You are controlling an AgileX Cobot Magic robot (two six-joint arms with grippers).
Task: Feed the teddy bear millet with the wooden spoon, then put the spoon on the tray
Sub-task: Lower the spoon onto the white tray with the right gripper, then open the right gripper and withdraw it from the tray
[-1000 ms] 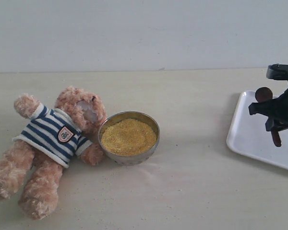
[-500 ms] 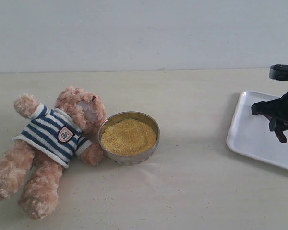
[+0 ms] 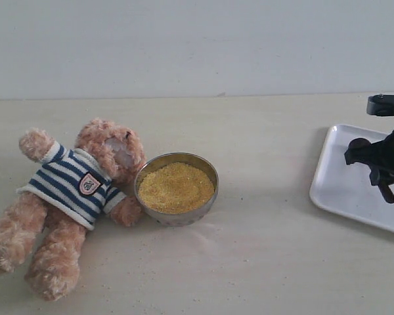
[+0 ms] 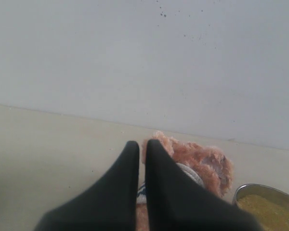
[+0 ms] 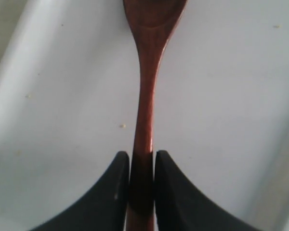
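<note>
The teddy bear [image 3: 72, 190] lies on its back at the left, its head beside a metal bowl [image 3: 203, 207] heaped with yellow millet [image 3: 176, 187]. At the right edge my right gripper [image 3: 381, 167] hangs low over the white tray [image 3: 335, 184]. It is slightly open around the slim handle of the wooden spoon [image 3: 360, 145]. In the right wrist view the fingers of that gripper [image 5: 142, 154] stand loosely on both sides of the spoon [image 5: 147, 72], just above the tray's floor [image 5: 62, 96]. My left gripper [image 4: 142, 143] is shut and empty, near the bear [image 4: 207, 161] and the millet [image 4: 269, 204].
The pale table [image 3: 262, 262] runs between the bowl and the tray, with a few spilled grains near the bowl. A plain wall [image 3: 197, 46] closes the back. A few stray grains lie on the tray floor in the right wrist view.
My right gripper has sunk a little over the tray with the spoon. The spoon's bowl now sits lower. The bear, the bowl and the left gripper have not moved.
</note>
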